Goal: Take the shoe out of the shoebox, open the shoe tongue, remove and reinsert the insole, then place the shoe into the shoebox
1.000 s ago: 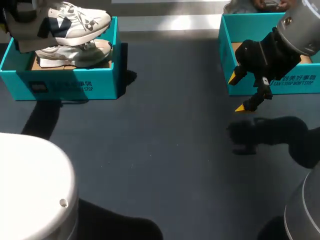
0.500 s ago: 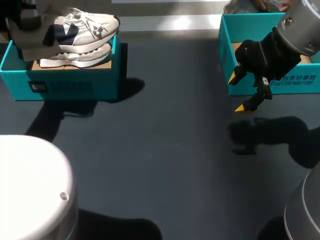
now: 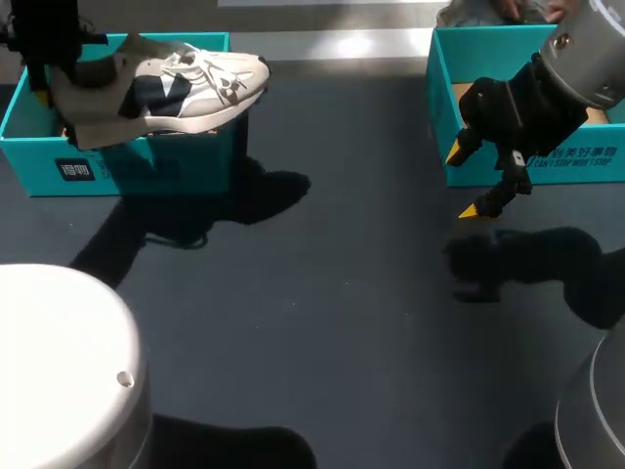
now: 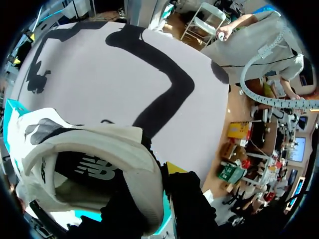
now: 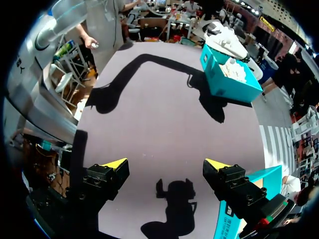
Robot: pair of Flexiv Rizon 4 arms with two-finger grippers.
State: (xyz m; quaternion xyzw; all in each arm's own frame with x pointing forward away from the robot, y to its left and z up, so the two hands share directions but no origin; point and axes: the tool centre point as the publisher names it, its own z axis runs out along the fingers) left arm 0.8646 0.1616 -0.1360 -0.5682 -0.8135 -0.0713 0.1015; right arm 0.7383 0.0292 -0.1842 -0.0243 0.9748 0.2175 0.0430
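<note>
The step in hand appeared to be the first one, taking the shoe out; in the upper left of the head view the white and navy shoe point(image 3: 190, 86) hung above the teal shoebox point(image 3: 146, 166), toe pointing toward the middle of the frame and jutting past the box's right wall, sole apparently clear of the rim; the left gripper point(image 3: 51, 83) was clamped on the shoe at its heel, and the left wrist view bore this out, with the padded heel collar point(image 4: 144, 174) pinched between one dark finger inside the shoe and one outside; the right gripper point(image 3: 466, 182) hung in the upper right of the head view, in front of a second teal box point(image 3: 586, 166), its yellow tips spread wide and holding nothing, as its own wrist view also showed point(image 5: 166, 164); the dark worktop point(image 3: 322, 293) lay between the two arms; I judged that the next move called for carrying the shoe away from the box and setting it sole-down near the middle, within the right arm's reach, with the heel grip kept so that the tongue could be pulled open.
</note>
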